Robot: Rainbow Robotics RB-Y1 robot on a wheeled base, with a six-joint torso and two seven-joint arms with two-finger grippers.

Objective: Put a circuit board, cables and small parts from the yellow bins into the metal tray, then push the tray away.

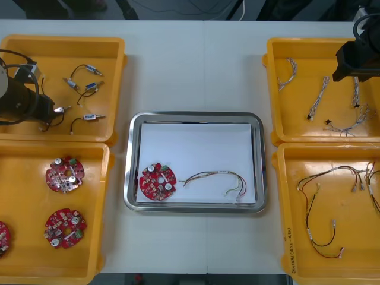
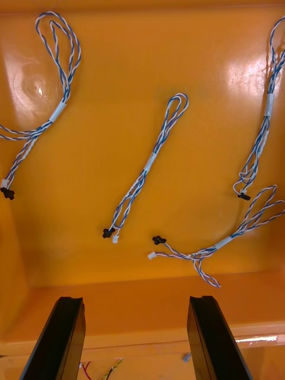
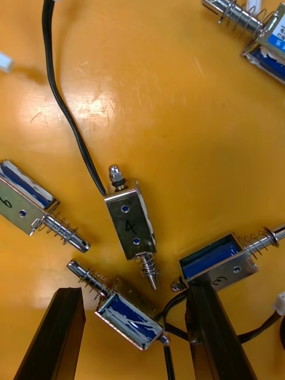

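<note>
The shiny rectangular metal tray (image 1: 195, 115), lined white inside, sits at the middle of the light table (image 1: 196, 65). Inside it, a round red circuit board (image 1: 157, 181) lies at the near left corner. Beside the board but not touching it, a thin red and yellow cable (image 1: 217, 179) curls across the white lining toward the near right corner.

The left gripper (image 3: 133, 335) hangs low over the far-left yellow bin (image 1: 59, 40), its black fingers (image 3: 50, 335) spread open and clasping nothing. A small metal part (image 3: 127, 312) with a blue face lies between them. Other small metal parts with springs and black leads are scattered close by on the bin floor, one of them marked 4 (image 3: 132, 228). The left arm (image 1: 18, 101) reaches in from the table's left edge.

The right gripper (image 2: 135, 338) is poised over the far-right yellow bin (image 1: 303, 41), fingers wide apart and empty. Below it, four twisted blue and white cables (image 2: 148, 163) lie loose and separate on the bin floor.

The near-left yellow bin (image 1: 53, 146) holds three round red circuit boards (image 1: 65, 174). The near-right yellow bin (image 1: 320, 146) holds black, red and yellow cables (image 1: 320, 231).
</note>
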